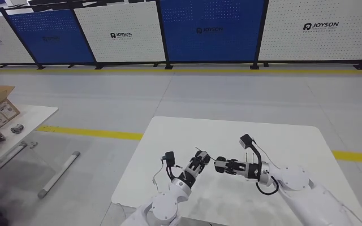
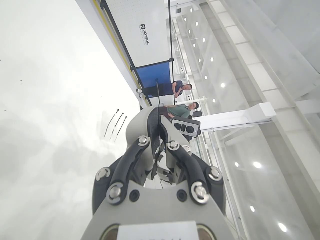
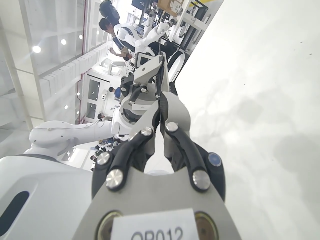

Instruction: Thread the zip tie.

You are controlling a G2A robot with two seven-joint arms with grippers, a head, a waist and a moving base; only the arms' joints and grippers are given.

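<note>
Over the middle of the white rectangular worktop (image 1: 283, 135), the grey-and-black left gripper (image 1: 200, 160) and, at its 3 o'clock, the matching right gripper (image 1: 219, 165) meet tip to tip. Both sets of fingers are pinched narrow on the thin black plastic zip tie (image 2: 157, 92), probably to line its tail up with its head. Farther off, three spare black ties (image 2: 117, 125) lie flat on the worktop.

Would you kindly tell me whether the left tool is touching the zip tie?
Touching. The left wrist view shows the left tool shut on the zip tie, with the thin black strap emerging straight from its closed tip.
</note>
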